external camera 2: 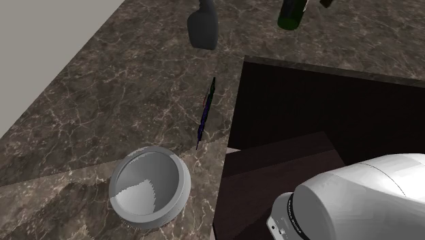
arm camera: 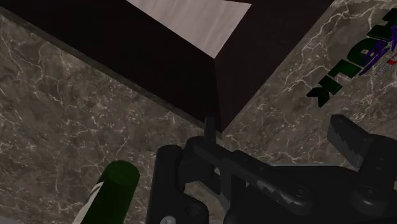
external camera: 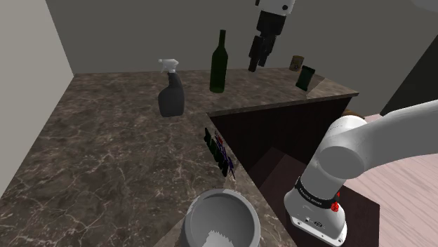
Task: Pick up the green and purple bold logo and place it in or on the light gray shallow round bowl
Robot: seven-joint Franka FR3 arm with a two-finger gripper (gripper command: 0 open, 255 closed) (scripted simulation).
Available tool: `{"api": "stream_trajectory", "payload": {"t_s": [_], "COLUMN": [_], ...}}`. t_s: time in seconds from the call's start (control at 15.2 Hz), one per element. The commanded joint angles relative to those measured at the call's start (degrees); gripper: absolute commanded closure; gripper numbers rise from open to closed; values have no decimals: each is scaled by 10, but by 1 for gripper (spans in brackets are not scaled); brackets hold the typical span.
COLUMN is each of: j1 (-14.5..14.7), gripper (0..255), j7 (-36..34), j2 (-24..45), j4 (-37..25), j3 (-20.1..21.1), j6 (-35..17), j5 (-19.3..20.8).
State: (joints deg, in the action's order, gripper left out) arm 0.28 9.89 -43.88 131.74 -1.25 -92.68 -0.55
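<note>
I see the dark veined marble counter (external camera: 105,161) wrapping round a dark recess. The light grey shallow round bowl (external camera 2: 174,178) sits at its near edge, by the inner edge. A dark grey spray bottle (external camera: 170,91) and a dark green bottle (external camera: 220,63) stand toward the far edge. The green and purple bold logo (external camera 2: 206,112) stands thin along the inner edge, between bowl and spray bottle. My jaws hang high over the far edge, parted and empty.

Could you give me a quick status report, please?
Gripper open, high above the counter, empty. Logo on edge by the counter's inner edge, untouched. Bowl nearby, apart. Spray bottle, green bottle farther back.
</note>
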Motion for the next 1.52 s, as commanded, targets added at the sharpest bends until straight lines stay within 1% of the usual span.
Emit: {"api": "stream_trajectory", "payload": {"t_s": [0.0,0.33,0.66,0.99,1.25,1.32,1.45], "j1": [0,-7,-7,-4,-7,-8,-7], "gripper": [0,0,0,0,0,0,0], "j7": [0,-124,-248,-373,-472,-491,-490], "j2": [0,-32,-40,-17,25,36,41], "j4": [0,76,131,161,168,167,179], "j3": [0,62,132,209,274,287,293], "j6": [0,-33,-74,-126,-178,-189,-206], "j5": [0,-47,-105,-168,-214,-222,-226]}}
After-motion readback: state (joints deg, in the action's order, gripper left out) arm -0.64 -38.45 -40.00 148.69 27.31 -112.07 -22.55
